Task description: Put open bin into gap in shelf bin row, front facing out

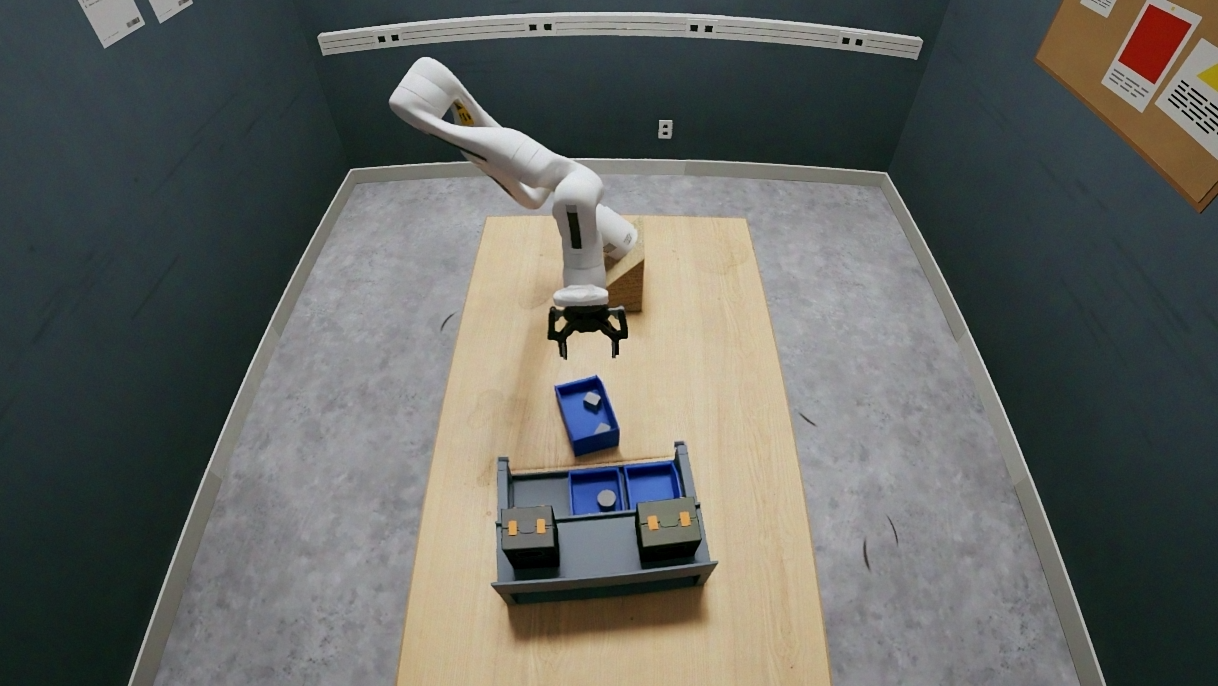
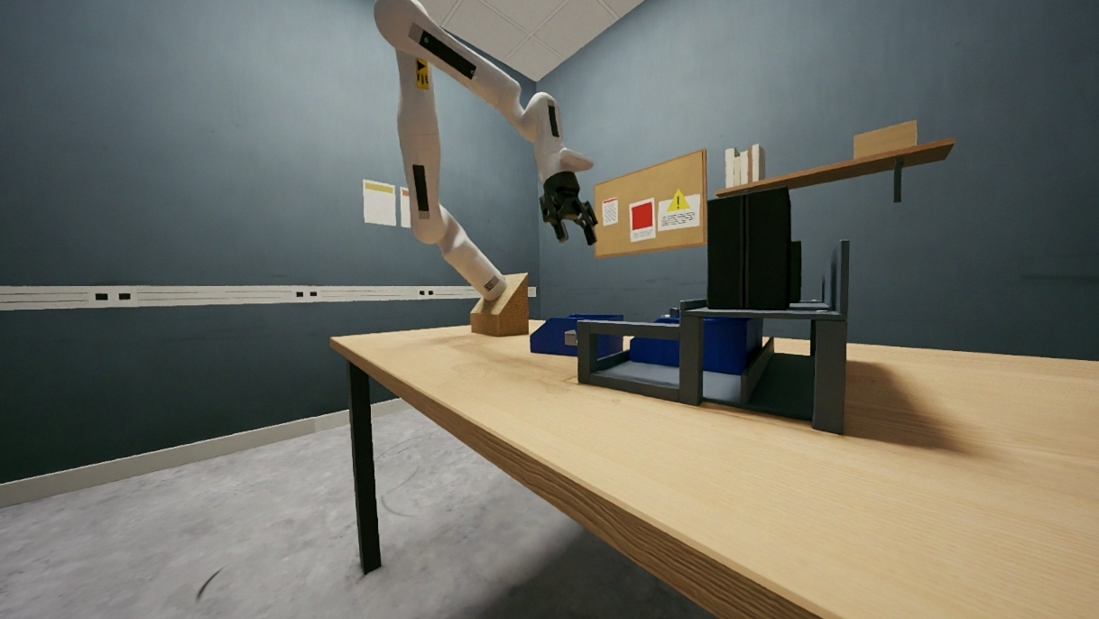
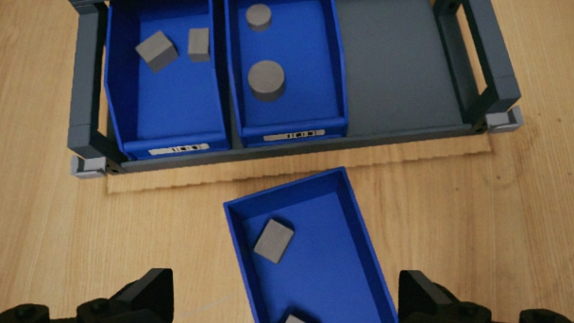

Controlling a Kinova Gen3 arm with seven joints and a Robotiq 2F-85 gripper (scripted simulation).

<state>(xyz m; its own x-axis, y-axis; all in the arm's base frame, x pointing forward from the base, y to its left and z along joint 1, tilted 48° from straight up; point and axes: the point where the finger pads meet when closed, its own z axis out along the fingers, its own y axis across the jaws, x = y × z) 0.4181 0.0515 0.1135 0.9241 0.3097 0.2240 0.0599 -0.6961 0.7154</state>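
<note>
The end effector (image 1: 588,347) (image 2: 575,236) (image 3: 285,295), empty and spread wide, hangs above the blue open-front bin (image 1: 583,430) (image 2: 547,337) (image 3: 326,264), apparently so its fingers can descend around the bin's walls.

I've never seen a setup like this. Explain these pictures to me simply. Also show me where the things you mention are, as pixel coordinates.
One white robot arm (image 1: 511,157) (image 2: 419,138) ends in a black pincer (image 1: 588,353) (image 2: 577,236), open and holding nothing. The top picture looks down from above; the exterior one looks across from beside the table; the wrist one looks past the pincer's fingers.

On the table (image 1: 724,366) (image 2: 769,476) (image 3: 472,227) lies a loose blue bin (image 1: 581,419) (image 2: 549,337) (image 3: 326,264) with grey parts inside. Beside it, a grey shelf (image 1: 596,545) (image 2: 828,376) (image 3: 85,80) holds two more blue bins and a gap.
</note>
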